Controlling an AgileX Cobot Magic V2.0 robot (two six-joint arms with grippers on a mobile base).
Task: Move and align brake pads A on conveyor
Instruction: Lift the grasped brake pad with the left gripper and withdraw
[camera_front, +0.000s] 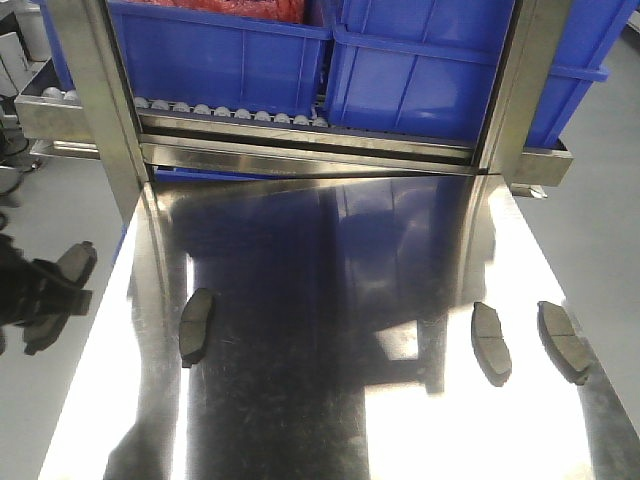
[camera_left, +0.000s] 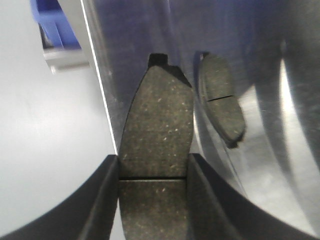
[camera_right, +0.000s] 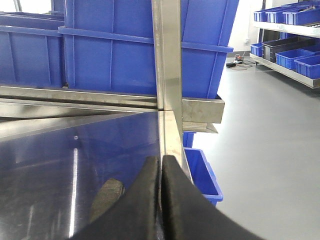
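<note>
No text, label, brand, number or sign can be read in any view. The pad (camera_left: 157, 150) seen closest shows only a speckled face with a groove. The bins (camera_front: 220, 50) have plain blue walls, and the desk (camera_front: 330, 300) bears only reflections.
</note>
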